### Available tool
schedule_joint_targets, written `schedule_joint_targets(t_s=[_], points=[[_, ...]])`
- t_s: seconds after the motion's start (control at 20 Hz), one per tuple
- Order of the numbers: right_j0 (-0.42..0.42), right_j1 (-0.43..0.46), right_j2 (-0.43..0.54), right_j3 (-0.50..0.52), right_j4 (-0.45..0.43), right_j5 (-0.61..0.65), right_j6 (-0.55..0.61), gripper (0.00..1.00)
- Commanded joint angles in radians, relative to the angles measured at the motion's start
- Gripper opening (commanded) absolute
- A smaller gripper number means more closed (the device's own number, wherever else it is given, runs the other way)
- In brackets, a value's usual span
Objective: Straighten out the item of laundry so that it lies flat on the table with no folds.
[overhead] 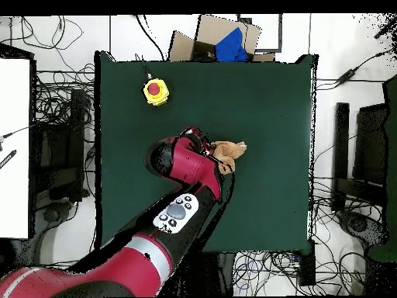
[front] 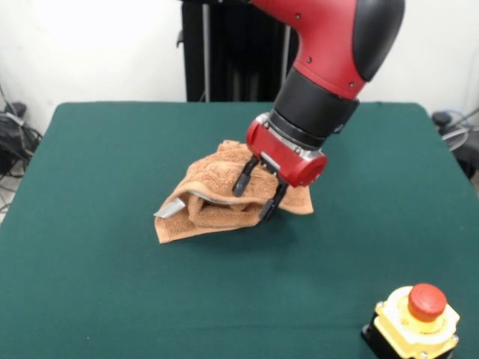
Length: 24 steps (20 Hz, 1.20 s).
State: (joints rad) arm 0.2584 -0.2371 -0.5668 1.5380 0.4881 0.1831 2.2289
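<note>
The orange-tan terry towel (front: 217, 196) lies crumpled in a folded heap near the middle of the green table (front: 97, 277), with a grey-white tag (front: 171, 208) sticking out at its left. My gripper (front: 257, 196) is above the towel's right part. Its two black fingers (front: 242, 179) stand apart with no cloth between them. In the overhead view much of the towel (overhead: 229, 149) shows beside the red arm, and the gripper itself shows at the end of the arm.
A yellow box with a red emergency button (front: 419, 314) sits at the near right corner of the table; it also shows in the overhead view (overhead: 156, 91). Cardboard boxes and cables lie beyond the table edges.
</note>
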Motion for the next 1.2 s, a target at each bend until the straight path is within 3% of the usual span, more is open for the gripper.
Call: schedule_joint_targets(t_s=[0.05,0.55,0.6,1.2], points=[[-0.014,0.043,0.157,0.056,0.032,-0.003,0.202,1.00],[-0.020,0.047,0.164,0.067,0.015,-0.022,0.188,1.00],[-0.020,0.045,0.165,0.070,0.018,-0.029,0.193,0.00],[0.016,0.035,0.124,0.048,0.018,0.067,0.186,0.00]])
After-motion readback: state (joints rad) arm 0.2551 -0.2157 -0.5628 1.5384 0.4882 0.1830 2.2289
